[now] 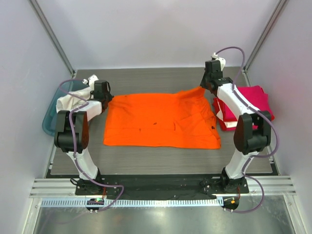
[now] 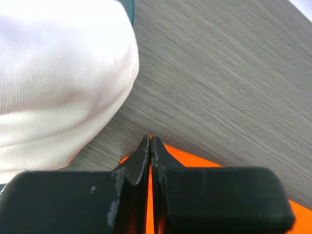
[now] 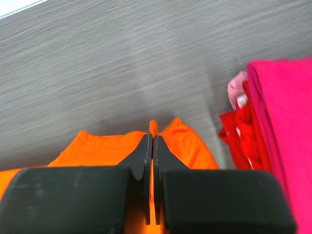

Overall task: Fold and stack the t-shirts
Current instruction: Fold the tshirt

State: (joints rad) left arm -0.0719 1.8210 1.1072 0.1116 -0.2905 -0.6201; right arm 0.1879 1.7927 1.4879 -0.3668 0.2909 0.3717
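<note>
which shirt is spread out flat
The orange shirt in the middle, pinched at its far corners by the left end effector and right end effector. The pink and red shirts are folded at right; the white shirt is bunched at left.

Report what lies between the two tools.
The orange t-shirt, spread on the table, spans from the left tool to the right tool; the top view shows it.

Lay spread flat in the middle, both far corners drawn up: orange t-shirt. Sat folded, stacked at right: magenta-red t-shirts. Lay bunched at left: white t-shirt.
</note>
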